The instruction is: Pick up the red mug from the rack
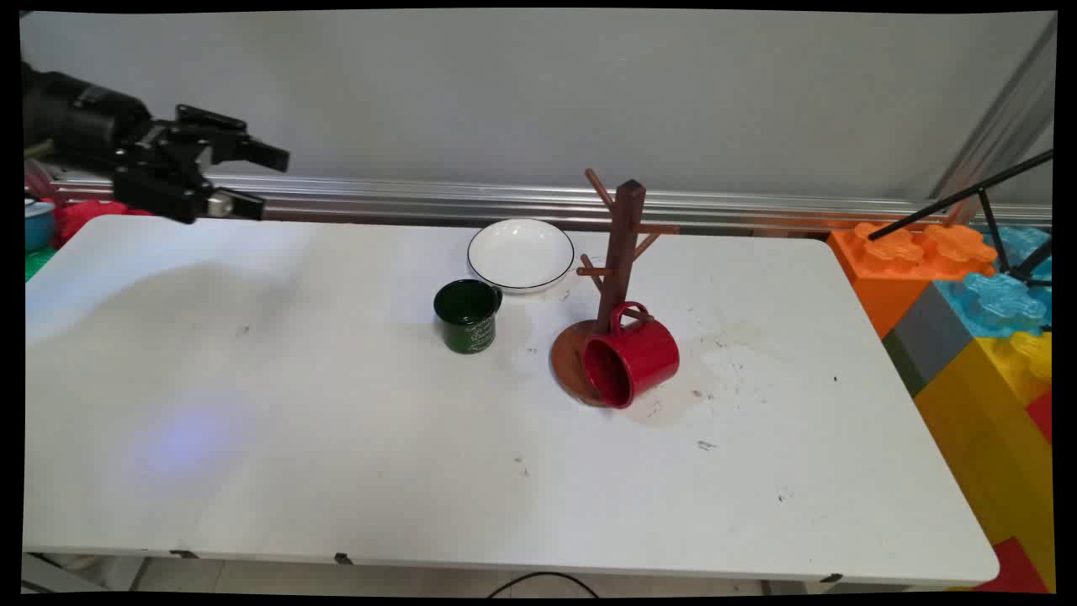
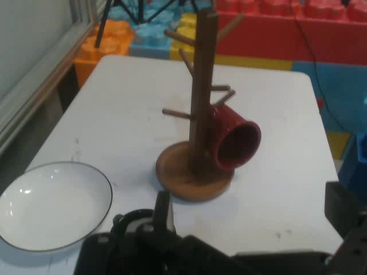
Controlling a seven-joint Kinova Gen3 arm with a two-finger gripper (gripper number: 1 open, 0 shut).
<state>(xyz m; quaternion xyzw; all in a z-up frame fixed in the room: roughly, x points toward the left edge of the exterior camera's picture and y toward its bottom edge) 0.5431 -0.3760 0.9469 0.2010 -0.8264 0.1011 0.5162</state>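
Gripper: the gripper (image 1: pixel 269 181) hung above the table's (image 1: pixel 336 438) far left corner, fingers spread, holding nothing.
Ahead of the fingers: green mug (image 1: pixel 467 316), white plate (image 1: pixel 521 253), then red mug (image 1: pixel 631 358) hooked on the wooden mug tree (image 1: pixel 618 252).

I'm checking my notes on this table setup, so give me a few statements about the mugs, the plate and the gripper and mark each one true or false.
1. The red mug hangs by its handle from a low peg of the wooden mug tree. True.
2. The green mug lies on its side. False: it stands upright on the table.
3. The white plate lies beyond the green mug, nearer the wall. True.
4. The gripper holds the green mug. False: it is open and empty, up at the table's far left corner.
5. The plate carries a mug. False: nothing is on it.
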